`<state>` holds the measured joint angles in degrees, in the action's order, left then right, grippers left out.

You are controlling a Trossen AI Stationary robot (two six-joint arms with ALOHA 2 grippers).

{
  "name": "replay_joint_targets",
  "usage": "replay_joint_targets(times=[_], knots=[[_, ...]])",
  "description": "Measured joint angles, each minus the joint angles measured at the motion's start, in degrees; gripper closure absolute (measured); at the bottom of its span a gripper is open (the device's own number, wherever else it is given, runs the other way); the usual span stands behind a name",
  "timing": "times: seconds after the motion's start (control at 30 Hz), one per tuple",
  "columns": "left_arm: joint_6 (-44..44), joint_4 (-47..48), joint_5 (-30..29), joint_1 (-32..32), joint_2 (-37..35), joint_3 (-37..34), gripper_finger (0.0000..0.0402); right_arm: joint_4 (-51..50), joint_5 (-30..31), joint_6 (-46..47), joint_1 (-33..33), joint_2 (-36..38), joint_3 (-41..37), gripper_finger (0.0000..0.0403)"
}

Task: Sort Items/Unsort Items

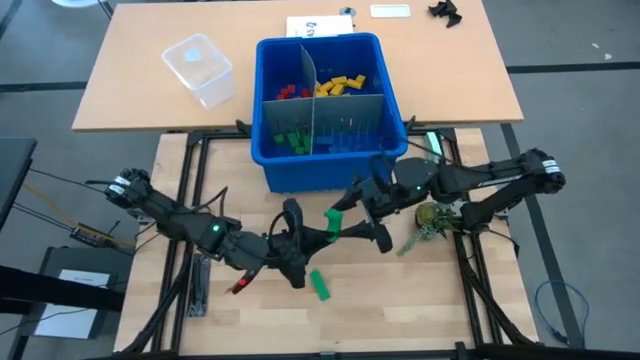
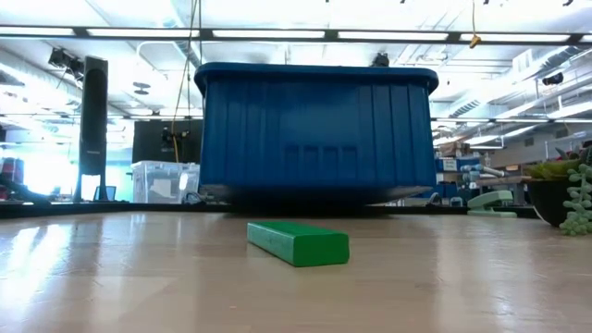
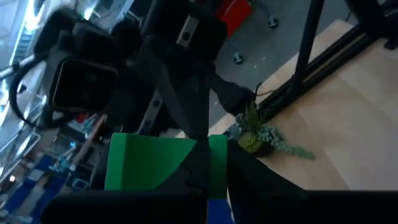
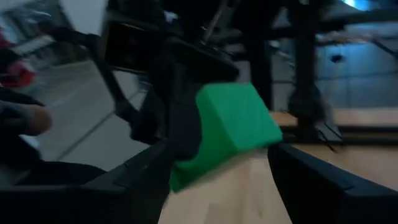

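Midway between the arms, a green wedge point(image 1: 333, 220) passes over: the left hand point(image 1: 322, 232) clamps it while the right hand point(image 1: 362, 226) stands spread around it, not yet gripping. Next, right closes, left releases. Another green block point(image 1: 318, 284) lies on the counter point(image 1: 430, 290).

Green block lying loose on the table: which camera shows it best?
The low view: the loose green block lies unobstructed in front of the blue bin. The high view shows it small, below both arms. Neither wrist view shows it; they see the other green block between the pincers.
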<state>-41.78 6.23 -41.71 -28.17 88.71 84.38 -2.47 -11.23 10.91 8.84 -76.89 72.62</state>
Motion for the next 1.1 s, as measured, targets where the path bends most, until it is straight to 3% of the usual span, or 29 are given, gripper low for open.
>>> replay_joint_targets(times=[0.2, 0.33, 0.5, 0.67, 0.8, 0.87, 1.1], knots=[[-0.2, -0.6, 0.4, -0.2, 0.0, 0.0, 0.0365, 6.1, -4.4, -0.7, -0.3, -1.9, 0.0, 0.0155], [-0.4, -0.7, 0.6, -0.5, 0.1, 0.0, 0.0362, 6.2, -5.0, -1.3, -0.3, -1.9, 0.0, 0.0190], [-0.4, 0.4, -1.7, -0.5, 0.1, 0.0, 0.0323, 5.9, -5.5, -2.2, -0.5, -1.8, 0.0, 0.0264], [1.9, 0.7, -7.7, -0.7, 0.2, 0.0, 0.0286, 5.8, -4.0, -3.7, -0.9, -1.5, 0.0, 0.0272], [7.5, 8.1, -18.6, -1.2, -0.7, 0.0, 0.0254, 4.9, -2.1, -3.8, -1.7, -1.2, 0.0, 0.0272], [12.6, 13.5, -21.4, -1.4, -2.1, 0.0, 0.0239, 5.0, -1.2, -3.8, -2.3, -1.1, 0.0, 0.0272], [39.5, 37.7, -18.8, -1.5, -10.5, 0.0, 0.0216, 2.8, 4.9, -4.6, -6.8, -1.0, 0.0, 0.0272]])
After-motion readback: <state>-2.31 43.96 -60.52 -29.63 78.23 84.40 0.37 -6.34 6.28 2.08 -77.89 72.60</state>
